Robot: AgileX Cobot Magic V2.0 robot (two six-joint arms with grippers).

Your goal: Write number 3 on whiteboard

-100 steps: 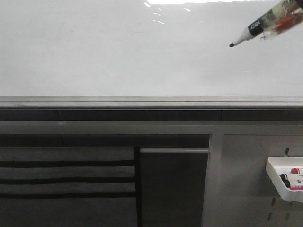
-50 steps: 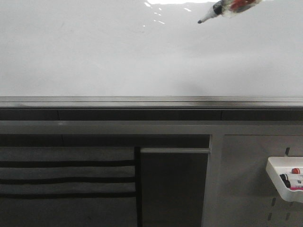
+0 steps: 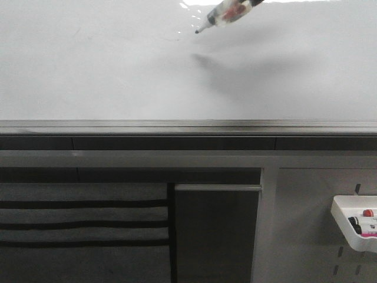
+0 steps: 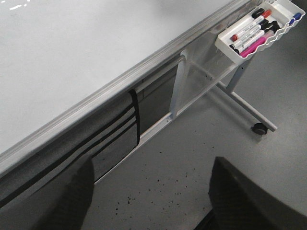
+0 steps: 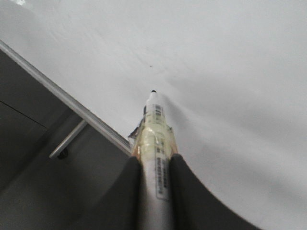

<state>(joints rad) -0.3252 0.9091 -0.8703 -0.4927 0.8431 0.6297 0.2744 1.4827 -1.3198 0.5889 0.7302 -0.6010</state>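
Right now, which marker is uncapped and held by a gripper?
The marker clamped in the right gripper, its bare tip over the whiteboard. The other markers lie capped in the white tray.

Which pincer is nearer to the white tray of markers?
Hard to say. The left pincer hovers off the board's edge with the tray in view; the right pincer holds a marker over the whiteboard.

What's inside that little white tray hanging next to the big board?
The tray holds several markers lying side by side, with red, black, pink and blue caps or bodies showing. The tray's floor under them is covered, and the front view cuts part of the tray off.
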